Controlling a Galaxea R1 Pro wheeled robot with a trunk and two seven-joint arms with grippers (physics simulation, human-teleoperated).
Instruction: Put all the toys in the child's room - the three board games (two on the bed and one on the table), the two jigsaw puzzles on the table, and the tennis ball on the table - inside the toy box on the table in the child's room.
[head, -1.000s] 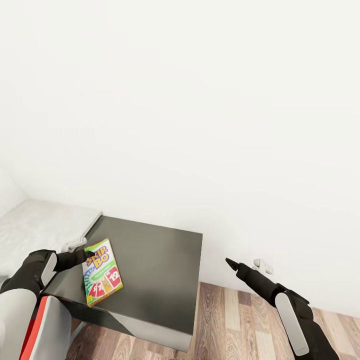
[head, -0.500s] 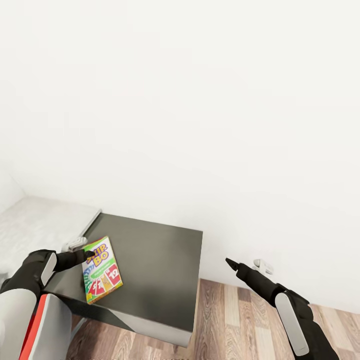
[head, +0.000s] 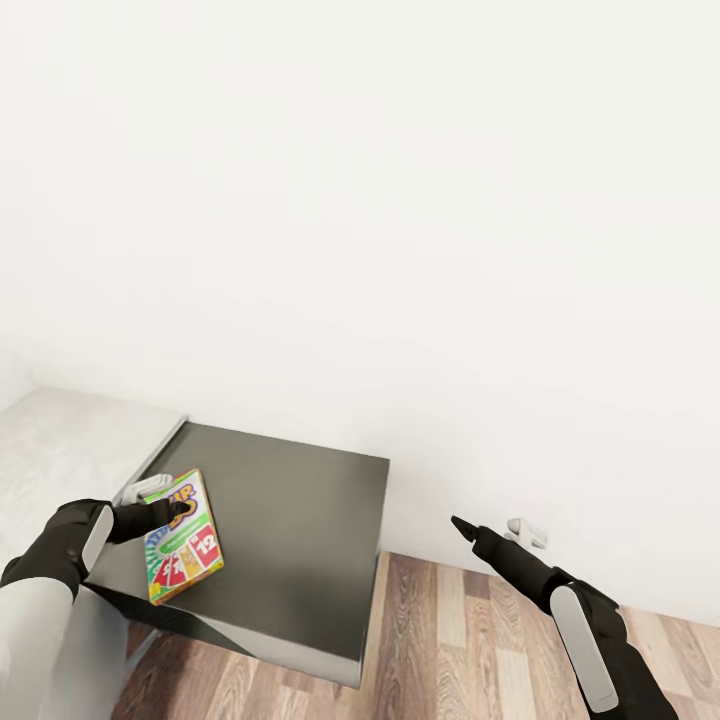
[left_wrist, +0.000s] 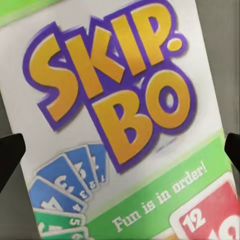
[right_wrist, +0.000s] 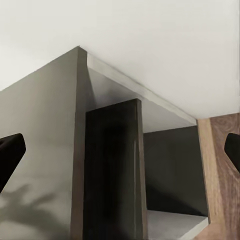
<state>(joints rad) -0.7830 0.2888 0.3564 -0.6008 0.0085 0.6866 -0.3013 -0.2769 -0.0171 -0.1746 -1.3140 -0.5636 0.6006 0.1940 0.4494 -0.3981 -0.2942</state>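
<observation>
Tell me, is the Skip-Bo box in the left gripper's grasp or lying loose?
Lying loose: left gripper is open above the Skip-Bo box; the left wrist view shows fingertips flanking it.

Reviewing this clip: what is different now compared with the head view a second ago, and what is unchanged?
The whole head view has shifted: the dark grey table section and wood floor sit further left in the picture, which is camera motion. The left gripper is still empty, over the Skip-Bo box on the dark top. The right gripper stays empty over the floor, in the same place in the picture.

Left pincer (head: 170, 514) open; right pincer (head: 462, 527) spread, extended forward.
</observation>
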